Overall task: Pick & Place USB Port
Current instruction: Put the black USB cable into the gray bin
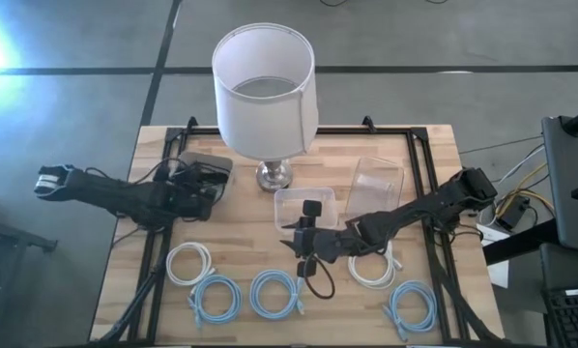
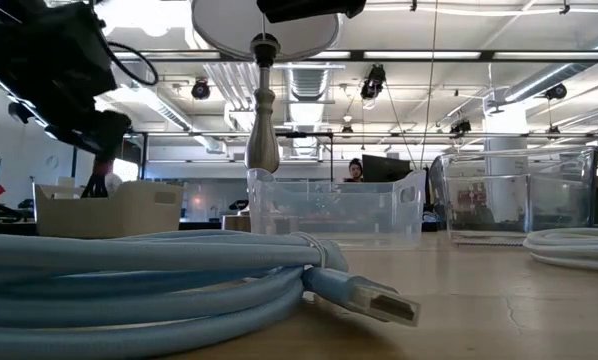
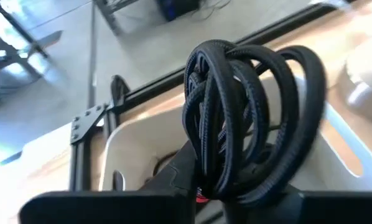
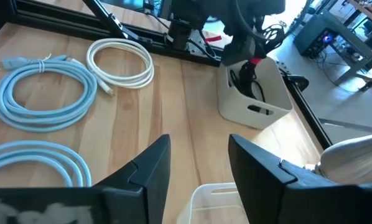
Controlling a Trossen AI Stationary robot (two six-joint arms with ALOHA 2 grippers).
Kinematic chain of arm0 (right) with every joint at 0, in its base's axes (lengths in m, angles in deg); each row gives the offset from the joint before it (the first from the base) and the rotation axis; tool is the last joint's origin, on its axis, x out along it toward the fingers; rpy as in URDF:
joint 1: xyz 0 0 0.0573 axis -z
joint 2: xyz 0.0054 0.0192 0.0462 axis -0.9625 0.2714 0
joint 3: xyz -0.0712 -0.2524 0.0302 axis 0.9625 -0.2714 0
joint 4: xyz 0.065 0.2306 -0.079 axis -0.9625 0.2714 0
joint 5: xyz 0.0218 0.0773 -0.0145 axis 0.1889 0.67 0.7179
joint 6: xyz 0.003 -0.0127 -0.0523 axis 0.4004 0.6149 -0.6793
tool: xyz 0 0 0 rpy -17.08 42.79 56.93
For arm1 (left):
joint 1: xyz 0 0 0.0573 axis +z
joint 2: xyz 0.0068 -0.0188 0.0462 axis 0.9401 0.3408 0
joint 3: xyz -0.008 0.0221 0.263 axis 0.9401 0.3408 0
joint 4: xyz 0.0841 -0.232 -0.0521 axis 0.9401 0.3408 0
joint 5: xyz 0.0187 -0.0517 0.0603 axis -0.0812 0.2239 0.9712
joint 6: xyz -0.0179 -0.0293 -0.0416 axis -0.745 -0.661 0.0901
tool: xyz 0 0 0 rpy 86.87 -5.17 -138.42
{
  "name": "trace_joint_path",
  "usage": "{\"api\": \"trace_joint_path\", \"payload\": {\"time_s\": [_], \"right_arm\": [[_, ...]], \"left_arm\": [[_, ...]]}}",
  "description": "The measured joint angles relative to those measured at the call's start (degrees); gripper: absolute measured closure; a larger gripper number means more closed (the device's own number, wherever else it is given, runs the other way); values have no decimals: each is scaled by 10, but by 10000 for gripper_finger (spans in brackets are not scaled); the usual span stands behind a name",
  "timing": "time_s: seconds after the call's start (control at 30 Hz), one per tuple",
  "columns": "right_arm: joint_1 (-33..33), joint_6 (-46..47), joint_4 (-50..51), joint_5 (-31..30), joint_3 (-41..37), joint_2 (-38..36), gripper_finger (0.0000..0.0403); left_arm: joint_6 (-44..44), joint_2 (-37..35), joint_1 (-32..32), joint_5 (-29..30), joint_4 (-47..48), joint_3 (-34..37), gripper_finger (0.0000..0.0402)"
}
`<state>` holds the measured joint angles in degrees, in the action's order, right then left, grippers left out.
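A coil of black cable fills the left wrist view, held by my left gripper over an open beige box at the table's far left. The right wrist view shows this box with a dark strand inside it. My right gripper is open and holds nothing. It hovers near the table's middle, at the near side of a clear bin. My left gripper is shut on the black cable coil, and the coil sits between its fingers. The loops stand bundled together, lifted over the beige box. Whether the coil's lower end touches the box, I cannot tell.
A lamp with a white shade stands at the far middle, with a second clear bin to its right. White coils and blue coils lie along the near edge.
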<state>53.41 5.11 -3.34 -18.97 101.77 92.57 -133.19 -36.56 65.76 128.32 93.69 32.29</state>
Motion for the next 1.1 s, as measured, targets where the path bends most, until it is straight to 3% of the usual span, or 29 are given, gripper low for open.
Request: {"api": "trace_joint_path", "payload": {"time_s": [0.43, 0.63, 1.1], "right_arm": [[0, 10, 1, 8, -1, 0, 235], [1, 15, 13, 46, -1, 1, 221], [1, 15, 13, 47, -1, 3, 220]], "left_arm": [[6, 74, 10, -26, -22, -4, 264], [45, 76, 10, -24, -23, -29, 229], [135, 76, 12, -4, -50, -69, 206]]}}
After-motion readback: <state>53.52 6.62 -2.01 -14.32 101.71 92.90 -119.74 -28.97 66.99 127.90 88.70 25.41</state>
